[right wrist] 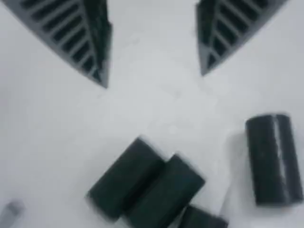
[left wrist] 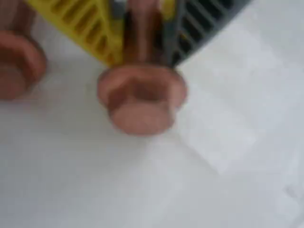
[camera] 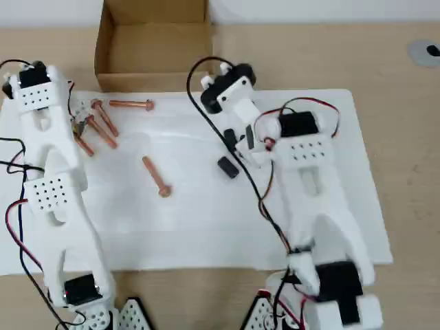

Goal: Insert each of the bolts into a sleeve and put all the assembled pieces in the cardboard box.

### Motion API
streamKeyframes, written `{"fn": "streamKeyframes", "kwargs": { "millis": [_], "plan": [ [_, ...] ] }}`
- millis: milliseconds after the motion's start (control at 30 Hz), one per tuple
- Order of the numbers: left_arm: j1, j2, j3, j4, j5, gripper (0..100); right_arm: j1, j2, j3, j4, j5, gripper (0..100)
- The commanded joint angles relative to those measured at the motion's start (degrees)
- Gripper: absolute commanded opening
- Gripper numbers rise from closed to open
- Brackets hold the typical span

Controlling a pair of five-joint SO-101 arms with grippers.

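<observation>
Several copper bolts (camera: 102, 128) lie at the left end of the white sheet (camera: 206, 227) on your tabletop (camera: 399, 124). Your left tool (left wrist: 142, 54) is among them, clamped on the shank of the gripped bolt (left wrist: 141, 97). One loose bolt (camera: 156, 177) lies mid-sheet. The cardboard box (camera: 110, 55) stands beyond the sheet. Black sleeves (right wrist: 142, 190) lie right of centre, just ahead of your right tool (right wrist: 152, 52), whose fingers are spread with nothing between. Your right arm is nearer them. The lone sleeve (right wrist: 273, 159), apart from its neighbours, looks the easiest pick.
</observation>
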Motion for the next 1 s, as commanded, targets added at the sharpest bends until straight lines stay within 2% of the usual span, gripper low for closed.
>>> {"fn": "streamKeyframes", "kwargs": {
  "millis": [0,400,667,800,967],
  "plan": [
    [-0.18,-2.33,-10.11,1.32,-2.2,1,0.57,5.14,-7.16,1.93,-1.41,14.1],
    [0.18,-19.74,4.04,1.32,-10.02,1,-5.23,40.04,-40.13,18.02,-1.14,14.0],
    [0.0,-21.49,10.37,1.23,-10.02,1,-6.11,55.78,-62.55,27.52,-1.05,14.1],
    [0.0,-21.67,10.2,1.23,-10.11,1,-7.96,58.51,-65.36,28.48,-1.05,14.1],
    [0.35,-25.98,9.67,1.23,-11.25,1,-11.38,55.16,-62.37,28.48,-1.32,14.1]
  ]
}}
